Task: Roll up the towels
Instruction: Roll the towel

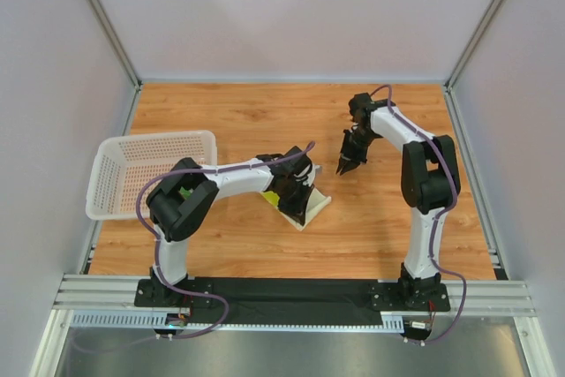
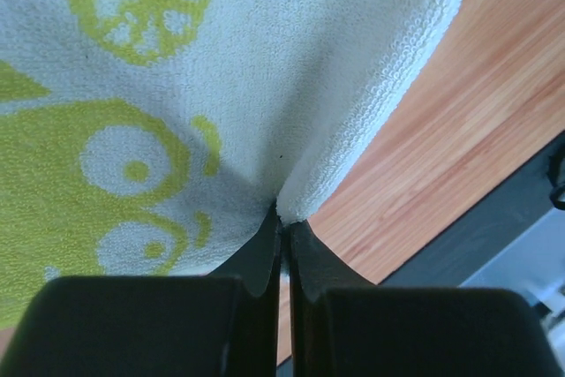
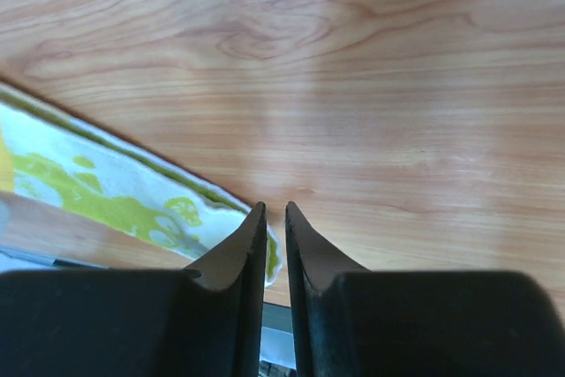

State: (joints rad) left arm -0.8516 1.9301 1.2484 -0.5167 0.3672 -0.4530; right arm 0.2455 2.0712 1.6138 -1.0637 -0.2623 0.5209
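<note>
Towel (image 2: 265, 86) edge pinched in left claw (image 2: 284, 223); right claw (image 3: 275, 211) slightly parted, empty, nearby

The left arm (image 1: 231, 178) stretches low toward the table's middle, its left gripper (image 2: 284, 223) pinched tight on a fold of the lime-printed towel (image 2: 265, 59), while the right arm (image 1: 422, 161) arches up and forward, its right gripper (image 3: 274, 211) pointing down with fingers narrowly parted.

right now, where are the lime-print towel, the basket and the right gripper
lime-print towel (image 2: 265, 68), left wrist view, printed face of the cloth
basket (image 1: 159, 136), top view, far rim
right gripper (image 1: 343, 169), top view, between its fingertips
</note>
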